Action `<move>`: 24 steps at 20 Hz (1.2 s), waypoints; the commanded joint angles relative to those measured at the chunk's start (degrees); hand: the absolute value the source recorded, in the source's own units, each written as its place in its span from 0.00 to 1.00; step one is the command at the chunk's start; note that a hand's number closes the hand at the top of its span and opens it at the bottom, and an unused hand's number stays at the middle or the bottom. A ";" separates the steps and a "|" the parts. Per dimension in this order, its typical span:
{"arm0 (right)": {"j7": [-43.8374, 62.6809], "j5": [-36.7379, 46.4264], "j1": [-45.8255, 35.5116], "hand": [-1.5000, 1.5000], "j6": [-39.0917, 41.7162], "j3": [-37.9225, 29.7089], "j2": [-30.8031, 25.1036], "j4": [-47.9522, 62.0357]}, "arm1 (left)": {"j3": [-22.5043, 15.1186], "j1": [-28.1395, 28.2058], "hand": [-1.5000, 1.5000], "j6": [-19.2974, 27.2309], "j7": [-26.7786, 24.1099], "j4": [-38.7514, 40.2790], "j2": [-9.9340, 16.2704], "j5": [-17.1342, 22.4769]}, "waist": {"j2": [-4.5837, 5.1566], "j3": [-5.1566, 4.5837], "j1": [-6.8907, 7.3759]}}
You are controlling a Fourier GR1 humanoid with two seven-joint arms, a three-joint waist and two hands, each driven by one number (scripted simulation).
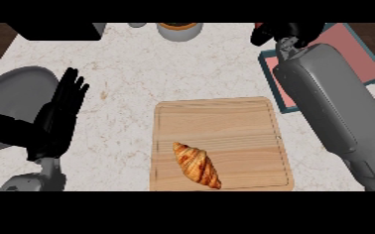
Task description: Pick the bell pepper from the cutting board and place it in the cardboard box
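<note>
Nearest, only a croissant (197, 164) lies on the cutting board (219, 116); left hand (58, 116) rests spread at left, while right hand (285, 33), curled upper right over the box (351, 47), presumably hides the pepper.

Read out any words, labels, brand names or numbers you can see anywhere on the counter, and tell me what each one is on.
None: no readable text in the head view.
The cutting board, the croissant and the box show no print.
The cup at the top edge shows no label.
</note>
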 commanded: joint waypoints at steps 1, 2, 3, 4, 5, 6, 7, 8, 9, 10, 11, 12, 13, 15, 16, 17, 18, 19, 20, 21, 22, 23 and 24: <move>-6.56 1.03 1.43 1.00 -3.88 -3.07 -1.67 8.63 | -1.00 -0.39 0.50 1.20 2.37 -3.48 -0.54 -1.29 | 0.17 0.03 0.66; -8.76 0.98 4.21 1.00 -6.71 -3.41 -1.97 9.64 | 0.89 -1.48 0.50 -0.58 1.03 -0.19 0.49 -0.11 | 0.26 0.02 0.45; -10.35 -0.99 -0.05 1.00 -1.61 -5.77 -2.87 10.17 | 0.56 -1.15 0.50 -0.86 1.23 0.00 0.10 -0.42 | 0.12 0.00 0.40; -11.43 -0.28 0.94 1.00 -2.83 -5.02 -2.38 13.90 | 0.70 -1.44 0.50 -1.53 0.51 0.62 0.01 0.14 | 0.25 0.00 0.61; -12.25 -0.37 1.39 1.00 0.27 -4.18 -3.74 13.51 | -0.26 -3.15 0.50 0.92 0.24 2.42 -1.39 -2.08 | 0.24 0.00 0.25; -10.31 0.90 3.68 1.00 2.43 -1.20 -1.98 15.14 | 2.08 -5.48 0.50 -0.14 3.39 1.05 1.26 0.11 | 0.35 0.00 0.38; -12.68 -1.35 2.61 1.00 5.91 -3.30 -4.75 17.86 | -0.34 -0.47 0.50 -0.32 0.66 0.28 -0.61 -1.15 | 0.36 -0.01 0.93; -13.09 -2.06 3.31 1.00 9.57 -2.92 -5.36 20.15 | -0.34 -2.80 0.50 0.81 1.90 0.60 -1.04 -1.30 | 0.55 0.00 0.77; -12.37 -2.19 3.47 1.00 10.80 -3.07 -4.44 22.98 | -1.48 -1.29 0.50 0.79 2.01 -1.05 -1.39 -1.77 | 0.59 0.02 1.56; -12.75 -4.61 2.39 0.00 14.70 -4.65 -4.66 23.50 | 0.42 -1.79 0.50 0.14 1.79 -0.22 -0.05 -1.04 | 0.41 -0.01 1.16; -13.80 -5.45 3.75 0.00 14.25 -5.70 -4.87 23.39 | 0.98 -2.47 0.50 -0.57 2.64 0.20 0.68 -0.56 | 0.24 0.01 0.53; -15.50 -6.64 3.50 0.00 12.45 -7.77 -4.57 26.53 | -0.56 -1.04 0.50 0.51 2.94 -2.62 -1.11 -0.85 | 0.33 0.05 1.19; -15.99 -5.72 4.10 0.00 10.36 -7.56 -2.89 26.57 | 0.61 -4.68 0.50 0.67 3.30 0.75 -0.46 -1.46 | 0.28 0.03 0.50; -24.03 -5.64 6.03 0.00 0.40 -10.15 -4.76 29.58 | 0.26 -4.96 0.50 1.24 5.19 -1.20 -0.62 -1.59 | 0.40 0.08 0.84; -23.10 -6.23 1.31 0.00 1.57 -11.74 -4.07 30.57 | 0.67 -4.89 0.50 0.34 2.30 1.48 -1.04 -1.76 | 0.39 0.04 0.90; -26.22 -6.50 5.57 0.00 -1.17 -11.20 -5.15 25.97 | -0.30 -4.13 0.50 1.25 0.89 2.26 -2.78 -2.40 | 0.21 0.04 0.18; -26.58 -5.55 4.57 0.00 -6.31 -11.54 -5.06 25.33 | 0.74 -2.17 0.50 -0.27 0.36 0.72 -0.92 -1.69 | 0.30 0.06 0.81; -28.26 -5.69 3.28 0.00 -7.79 -12.42 -5.84 25.84 | 0.70 -3.33 0.50 -0.81 0.67 2.25 -0.77 -1.59 | 0.42 0.06 0.80; -28.16 -5.45 2.19 0.00 -11.88 -13.33 -5.24 25.73 | -1.19 -2.53 0.50 0.54 0.41 1.13 -2.71 -2.62 | 0.56 0.10 1.32; -29.03 -5.92 3.76 0.00 -14.42 -13.31 -4.80 21.15 | 0.16 -2.50 0.50 0.27 1.72 0.12 -1.35 -1.85 | 0.01 0.10 0.38; -33.07 -6.45 4.70 0.00 -19.20 -14.81 -4.80 24.16 | -0.41 -2.67 0.50 -0.41 1.26 1.12 -1.96 -1.53 | 0.65 0.15 1.21; -33.63 -8.07 4.76 0.00 -20.82 -16.24 -4.21 22.27 | 0.87 -2.16 0.50 -0.33 1.68 0.49 -0.96 -1.21 | 0.36 0.14 0.97; -32.36 -9.08 4.82 0.00 -22.29 -16.62 -1.44 20.03 | 0.25 -0.99 0.50 -0.34 1.05 -0.66 -1.53 -1.37 | 0.04 0.10 0.76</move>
